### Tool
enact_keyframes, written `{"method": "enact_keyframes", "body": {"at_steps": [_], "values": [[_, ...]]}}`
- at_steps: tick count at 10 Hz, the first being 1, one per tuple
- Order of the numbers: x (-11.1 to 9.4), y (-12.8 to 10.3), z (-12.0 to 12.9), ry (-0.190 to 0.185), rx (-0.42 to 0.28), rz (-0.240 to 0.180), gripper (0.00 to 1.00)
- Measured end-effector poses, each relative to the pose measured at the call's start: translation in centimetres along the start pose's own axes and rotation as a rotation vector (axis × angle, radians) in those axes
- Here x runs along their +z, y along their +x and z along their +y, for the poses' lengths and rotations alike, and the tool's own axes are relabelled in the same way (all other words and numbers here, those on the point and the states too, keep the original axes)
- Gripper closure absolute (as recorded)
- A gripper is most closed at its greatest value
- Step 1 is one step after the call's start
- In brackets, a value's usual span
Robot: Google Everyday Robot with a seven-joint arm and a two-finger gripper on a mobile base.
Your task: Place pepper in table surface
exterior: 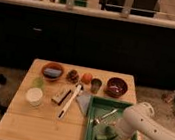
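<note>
The white arm (154, 129) enters from the right and bends down into the dark green tray (90, 131), which sits on the right part of the counter (40, 127). The end effector (111, 135) is at the arm's lower tip, inside the tray near its front half. Whether it is spread or pressed together cannot be told from this view.

The pepper (104, 136), pale green and elongated, lies in the tray directly at the end effector, touching it or just beside it; actual contact cannot be confirmed. This position is consistent with a pickup from the tray, since the task requires the pepper to end on the bare counter, and it is not yet there.

A metal utensil (104, 116) lies diagonally in the tray just behind the pepper.

Free counter area lies left of the tray, toward the front edge. Further back on the counter are a white cup (34, 96), a white-and-dark stick-shaped item (70, 100) and a small flat green piece (39, 82).

The back row holds a bowl with a blue item (53, 71), an orange fruit (86, 78), a small metal cup (96, 85) and a dark red bowl (116, 85).
</note>
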Motion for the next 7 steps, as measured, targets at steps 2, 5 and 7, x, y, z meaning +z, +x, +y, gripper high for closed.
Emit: {"method": "enact_keyframes", "body": {"at_steps": [2, 5, 7], "values": [[0.3, -0.3, -0.1, 0.001, 0.014, 0.001, 0.2], [0.8, -0.9, -0.4, -0.013, 0.021, -0.001, 0.2], [1.2, -1.4, -0.6, -0.029, 0.015, -0.003, 0.2]]}}
